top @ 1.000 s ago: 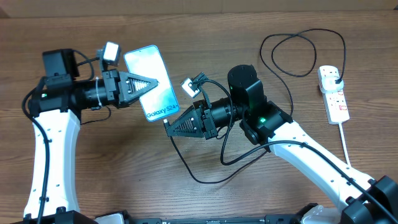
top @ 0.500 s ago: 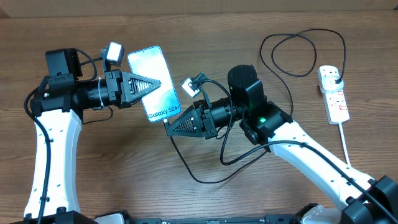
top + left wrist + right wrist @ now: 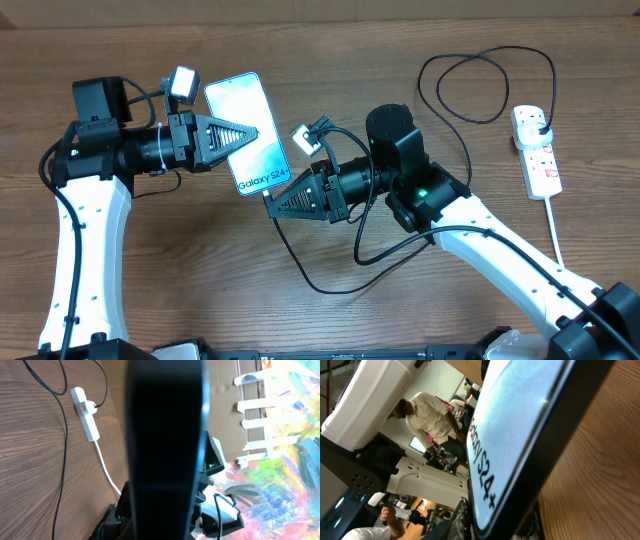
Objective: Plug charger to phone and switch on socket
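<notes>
The phone (image 3: 240, 100) was up off the table (image 3: 200, 280) at upper left of centre, its lit blue screen facing up and its lettered short edge pointing toward the right arm. The left gripper (image 3: 250, 134) was clamped on it from the left, its fingers reaching across the middle of the screen. In the left wrist view the phone (image 3: 165, 435) filled the centre as a dark upright slab. In the right wrist view the screen (image 3: 520, 425) loomed close and slanted, the words "Galaxy S24+" readable near its lower edge.

Just below that lettered edge was the right gripper (image 3: 272, 205), pinched shut on the tip end of the charger (image 3: 318, 290). The connector itself showed as a small light tip, but whether it touched the phone could not be told. From the gripper the black cable dropped in a loop toward the near edge of the table and rose past the right arm. It then curled in a wide ring at the upper right and ended at a white plug seated in the socket (image 3: 540, 165).

The socket lay flat at the far right, well apart from both grippers, with red markings on its face. Its white cord (image 3: 555, 235) trailed toward the near right corner. It also showed in the left wrist view (image 3: 86, 415), with the cable plugged in.
</notes>
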### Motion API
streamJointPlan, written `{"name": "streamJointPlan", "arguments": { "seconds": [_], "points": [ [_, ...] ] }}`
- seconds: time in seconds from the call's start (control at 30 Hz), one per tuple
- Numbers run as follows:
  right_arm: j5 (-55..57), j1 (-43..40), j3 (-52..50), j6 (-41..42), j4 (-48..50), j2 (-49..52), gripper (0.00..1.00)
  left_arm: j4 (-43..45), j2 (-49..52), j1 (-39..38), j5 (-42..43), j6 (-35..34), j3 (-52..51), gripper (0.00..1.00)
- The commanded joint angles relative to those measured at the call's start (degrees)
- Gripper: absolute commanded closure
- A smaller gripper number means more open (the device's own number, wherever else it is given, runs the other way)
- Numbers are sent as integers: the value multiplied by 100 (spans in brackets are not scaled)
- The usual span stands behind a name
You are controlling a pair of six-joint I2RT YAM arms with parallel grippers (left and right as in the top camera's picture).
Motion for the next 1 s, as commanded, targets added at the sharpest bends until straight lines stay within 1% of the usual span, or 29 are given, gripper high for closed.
{"name": "streamJointPlan", "arguments": {
  "seconds": [0.0, 0.3, 0.57, 0.97],
  "points": [
    [33, 15, 55, 22, 44, -28, 96, 142, -118, -4, 326, -308, 129, 96],
    [33, 15, 52, 22, 50, -28, 96, 177, -118, -11, 323, -330, 129, 96],
    [26, 2, 52, 22, 48, -28, 96, 400, -118, -11, 317, -271, 127, 96],
    [-146, -133, 55, 24, 46, -28, 96, 389, -118, -11, 238, -269, 127, 96]
  ]
}}
